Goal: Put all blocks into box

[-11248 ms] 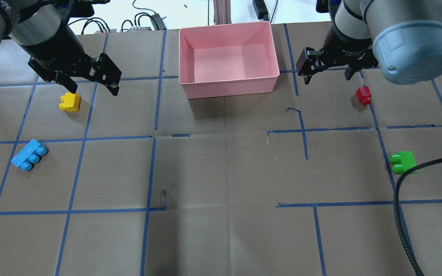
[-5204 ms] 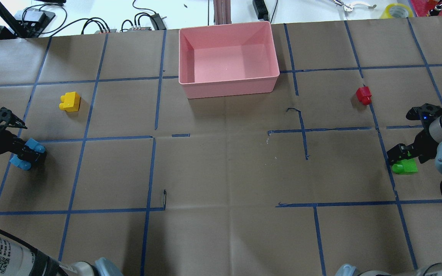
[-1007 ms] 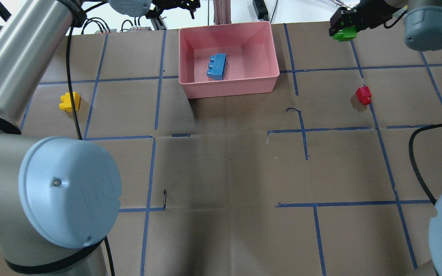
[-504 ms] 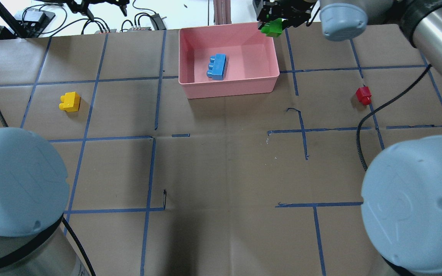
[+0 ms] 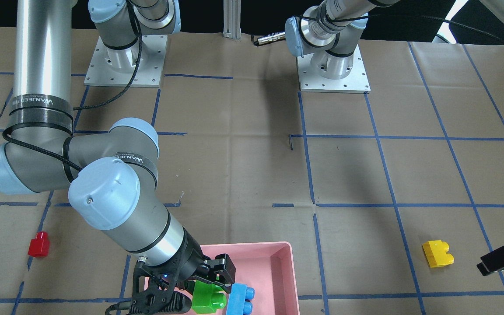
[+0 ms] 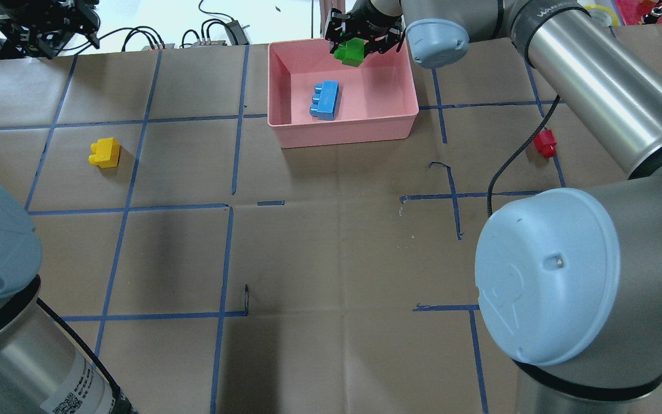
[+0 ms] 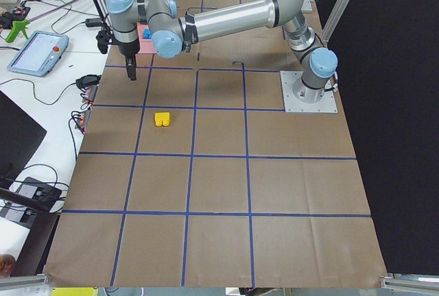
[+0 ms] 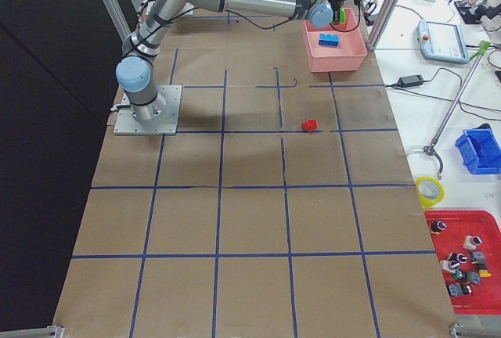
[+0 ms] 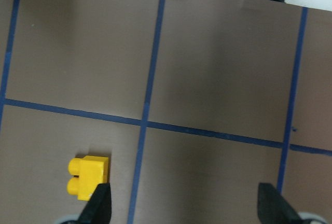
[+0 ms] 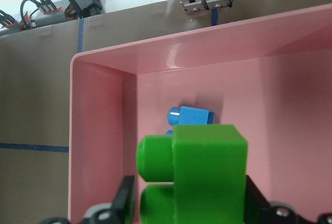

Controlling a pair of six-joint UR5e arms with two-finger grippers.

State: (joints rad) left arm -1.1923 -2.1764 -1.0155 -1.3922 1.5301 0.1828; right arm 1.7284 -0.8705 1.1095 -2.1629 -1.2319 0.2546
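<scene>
Overhead, the right gripper [image 6: 360,45] clamps the green block [image 6: 349,53] above the box [image 6: 342,133] holding the blue block [image 6: 324,100]; the yellow block [image 6: 104,153] and red block [image 6: 545,142] lie outside. In the left wrist view, the left gripper [image 9: 185,204] gapes empty near the yellow block. In the right wrist view, the green block, if dropped here, could glance off the blue block and hop out.

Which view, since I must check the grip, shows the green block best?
Right wrist-mounted: the green block is large and sharp, clamped in the right gripper above the box. Overhead and front-facing show it small; exterior right shows a speck; the others, nothing.
</scene>
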